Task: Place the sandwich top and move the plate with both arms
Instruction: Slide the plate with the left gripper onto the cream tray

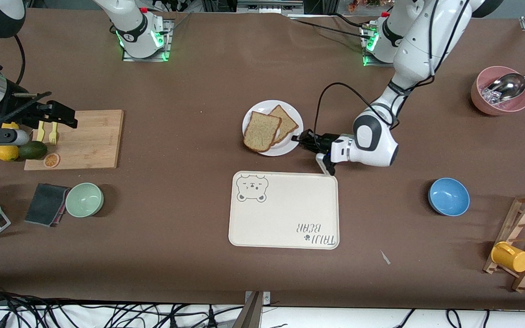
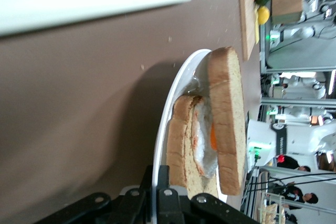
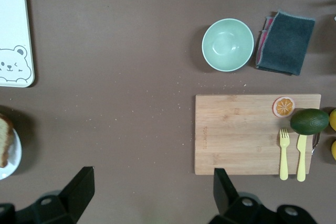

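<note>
Left end effector [image 1: 300, 139] was low at the tabletop [image 1: 189, 136], clamped on the rim of the plate [image 1: 290, 114] at its left-arm side. On the plate the sandwich top [image 1: 262, 130] leaned over the egg-topped slice [image 1: 285, 122], overhanging the rim toward the front camera, just above the tray [image 1: 285, 212]. Right end effector [image 1: 39, 116] waited over the cutting board [image 1: 89, 139], fingers spread apart.

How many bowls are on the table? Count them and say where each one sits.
3. A green bowl sits beside the dark cloth, toward the right arm's end. A blue bowl and a pink bowl holding a metal scoop are toward the left arm's end, the blue one nearer the front camera.
</note>
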Action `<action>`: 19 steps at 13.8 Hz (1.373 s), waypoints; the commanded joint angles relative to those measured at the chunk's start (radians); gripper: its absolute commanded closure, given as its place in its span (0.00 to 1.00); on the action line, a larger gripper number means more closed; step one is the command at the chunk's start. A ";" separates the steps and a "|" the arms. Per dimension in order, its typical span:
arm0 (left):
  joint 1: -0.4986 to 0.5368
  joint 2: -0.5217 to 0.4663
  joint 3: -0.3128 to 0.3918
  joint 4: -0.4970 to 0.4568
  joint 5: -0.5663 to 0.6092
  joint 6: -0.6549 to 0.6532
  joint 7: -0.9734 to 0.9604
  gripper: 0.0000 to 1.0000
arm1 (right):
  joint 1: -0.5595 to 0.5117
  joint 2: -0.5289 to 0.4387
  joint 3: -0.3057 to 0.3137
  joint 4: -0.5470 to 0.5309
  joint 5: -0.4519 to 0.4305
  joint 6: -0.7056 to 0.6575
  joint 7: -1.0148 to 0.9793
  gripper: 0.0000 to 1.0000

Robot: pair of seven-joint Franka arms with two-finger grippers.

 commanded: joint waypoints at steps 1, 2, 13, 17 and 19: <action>0.024 -0.032 -0.003 0.056 -0.018 -0.032 -0.029 1.00 | 0.019 -0.007 0.004 -0.013 -0.021 0.012 0.038 0.00; 0.022 -0.030 0.000 0.094 -0.015 -0.032 -0.070 1.00 | 0.019 -0.007 0.004 -0.013 -0.021 0.012 0.038 0.00; 0.022 0.178 0.091 0.501 -0.011 -0.029 -0.181 1.00 | 0.019 -0.006 0.002 -0.011 -0.027 0.017 0.039 0.00; 0.022 0.259 0.120 0.611 -0.016 -0.025 -0.267 1.00 | 0.021 0.002 0.004 -0.011 -0.027 0.023 0.039 0.00; 0.033 0.304 0.120 0.653 -0.018 -0.020 -0.260 1.00 | 0.021 0.001 0.004 -0.011 -0.027 0.023 0.039 0.00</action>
